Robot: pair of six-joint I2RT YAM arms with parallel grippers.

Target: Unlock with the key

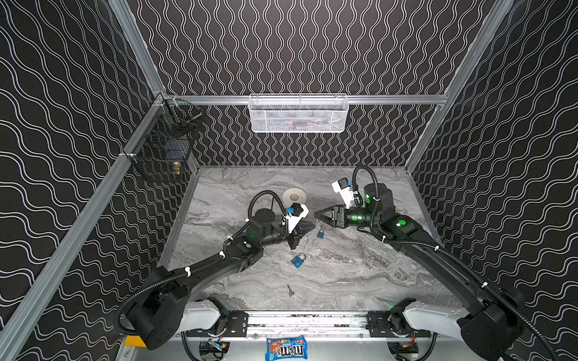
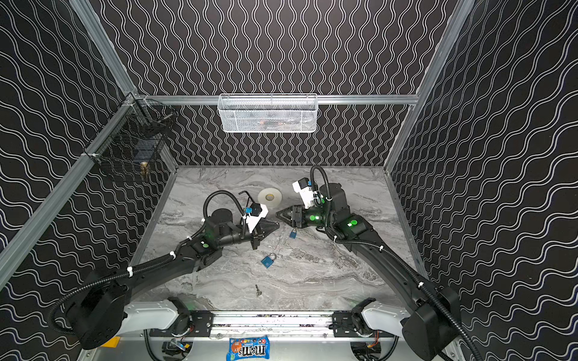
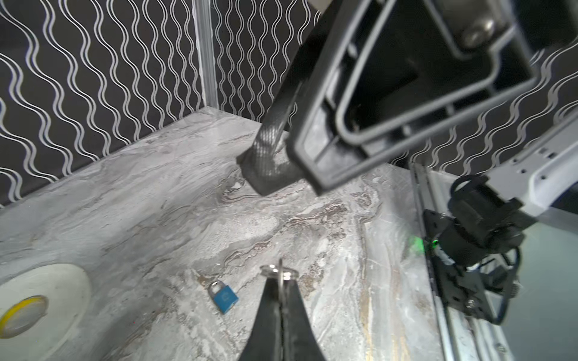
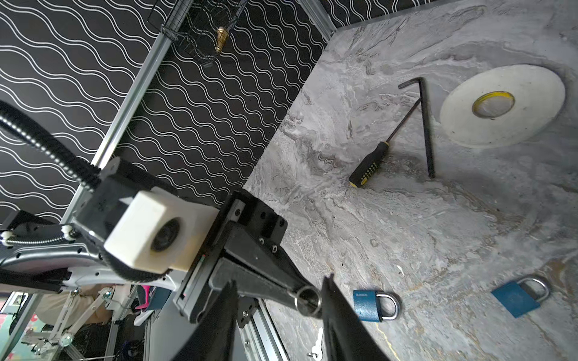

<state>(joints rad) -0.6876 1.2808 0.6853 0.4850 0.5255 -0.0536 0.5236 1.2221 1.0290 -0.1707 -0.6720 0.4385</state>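
A metal key ring [image 3: 279, 272] is being pinched at the very tip of the left gripper [image 3: 280, 284], whose jaws are being pressed tight together on it; whether a key blade is being clamped between them cannot be told, since only the ring is being shown poking out; the ring is being held up off the marble table [image 1: 359, 275], over its middle; the right gripper [image 1: 316, 214] is being held nose to nose with the left one, its fingers [image 4: 339, 315] being kept spread on either side of the ring, and whether they are touching it cannot be told; on the table just beside the two tips, toward the front, a small blue padlock [image 1: 320, 233] is being seen lying flat; a second blue padlock [image 1: 298, 260] is being seen nearer the front edge, apart from the first; farther forward again, a loose key [image 1: 291, 291] is being left lying alone on the marble, well apart from both grippers; behind the grippers a white tape roll [image 1: 294, 197] is being seen flat on the table, with a black hex key [image 4: 425, 125] and a black-and-yellow screwdriver [image 4: 370, 162] beside it in the right wrist view; a white mesh basket [image 1: 297, 122] is being carried on the back rail and a black wire basket [image 1: 156, 156] on the left rail; a candy bag [image 1: 286, 348] is being seen beyond the front rail.
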